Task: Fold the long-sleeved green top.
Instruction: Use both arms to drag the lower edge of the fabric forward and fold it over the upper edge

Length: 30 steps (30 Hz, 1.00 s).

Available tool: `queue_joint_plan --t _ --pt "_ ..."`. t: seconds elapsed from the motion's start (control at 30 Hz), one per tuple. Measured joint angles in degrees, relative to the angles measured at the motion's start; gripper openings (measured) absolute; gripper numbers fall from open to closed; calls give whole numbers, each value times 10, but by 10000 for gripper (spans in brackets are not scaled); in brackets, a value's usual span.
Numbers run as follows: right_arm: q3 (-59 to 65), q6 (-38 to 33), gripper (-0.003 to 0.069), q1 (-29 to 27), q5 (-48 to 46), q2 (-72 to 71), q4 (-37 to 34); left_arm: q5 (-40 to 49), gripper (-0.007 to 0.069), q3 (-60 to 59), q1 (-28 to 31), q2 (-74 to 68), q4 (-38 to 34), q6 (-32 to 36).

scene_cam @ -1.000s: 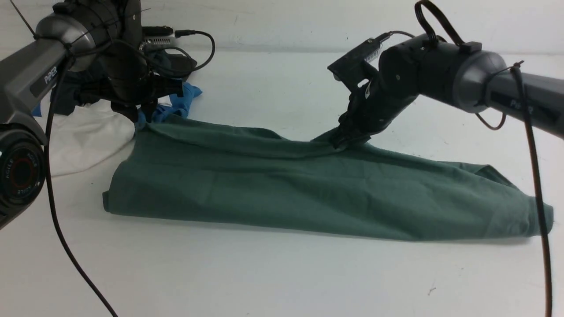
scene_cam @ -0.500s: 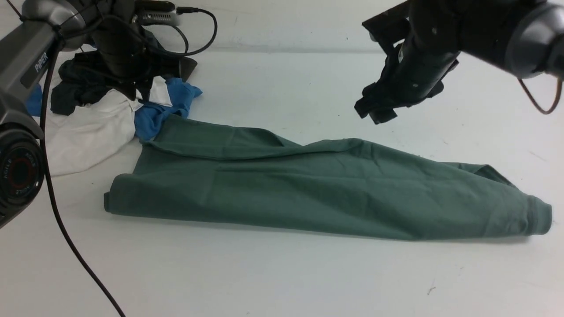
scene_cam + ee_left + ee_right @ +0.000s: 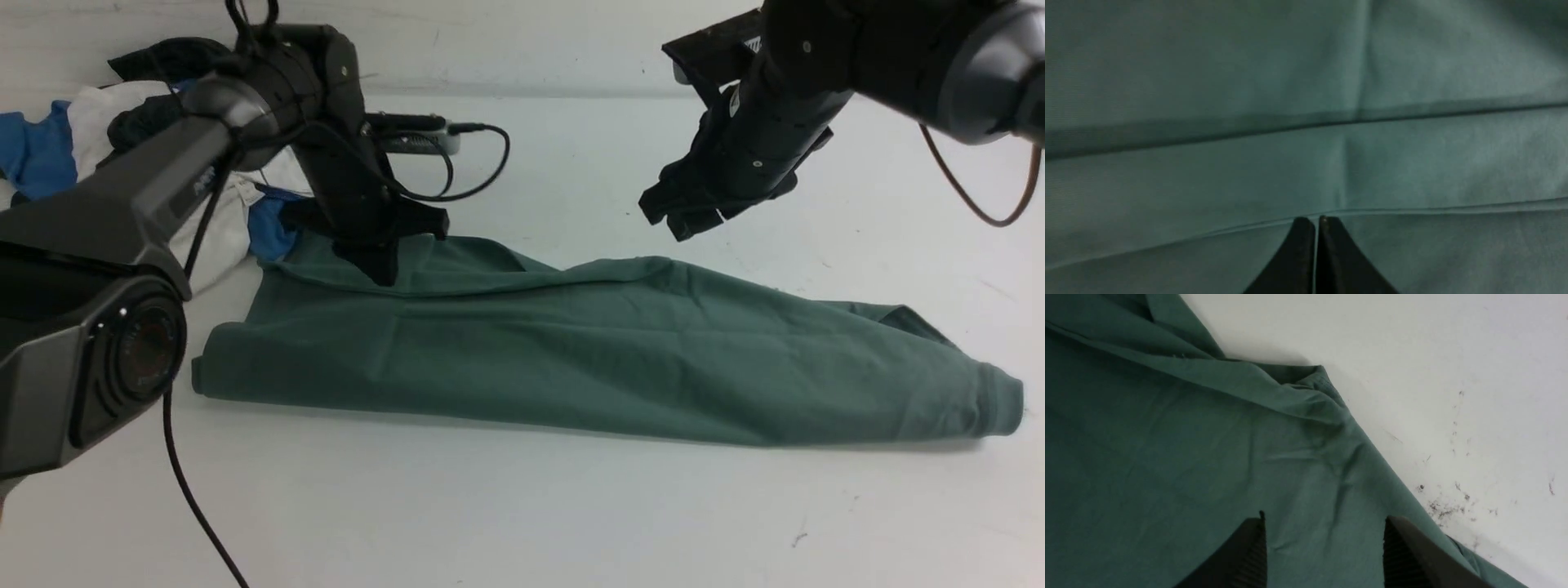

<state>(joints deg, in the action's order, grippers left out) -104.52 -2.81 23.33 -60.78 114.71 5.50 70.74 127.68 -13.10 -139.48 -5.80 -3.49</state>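
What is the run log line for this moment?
left tool: shut, tips on green top | right tool: open, above it | fold: unfinished

Green long-sleeved top point(image 3: 588, 351) is showing plain muted sage-green, going darker along its creases. Table point(image 3: 490, 514) is reading off-white, with small dark specks scattering across it in the right wrist view. Toward the table's far left corner, a blue garment point(image 3: 33, 155), a white garment point(image 3: 216, 241) and a dark grey-black garment point(image 3: 163, 59) are showing. Left tool point(image 3: 380, 265) and right tool point(image 3: 678, 216) are both showing matte black.
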Motion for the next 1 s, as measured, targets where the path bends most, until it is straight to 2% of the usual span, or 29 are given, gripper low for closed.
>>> queue_joint_plan --t 0.4,0.57,0.73,0.9,1.0 --pt "0 -8 368 0 15 0 -1 -4 -4 4 -4 -26 20 0" --pt "0 -10 368 0 22 0 -2 -89 -4 13 -4 -33 52 -4" --pt "0 -10 368 0 19 0 -2 -124 -4 46 -3 -41 89 -21" --pt "0 -10 368 0 4 0 -5 -84 -4 98 -2 -41 110 -33" --pt "0 -12 368 0 -15 0 -15 -12 -4 117 -2 -41 115 -20"
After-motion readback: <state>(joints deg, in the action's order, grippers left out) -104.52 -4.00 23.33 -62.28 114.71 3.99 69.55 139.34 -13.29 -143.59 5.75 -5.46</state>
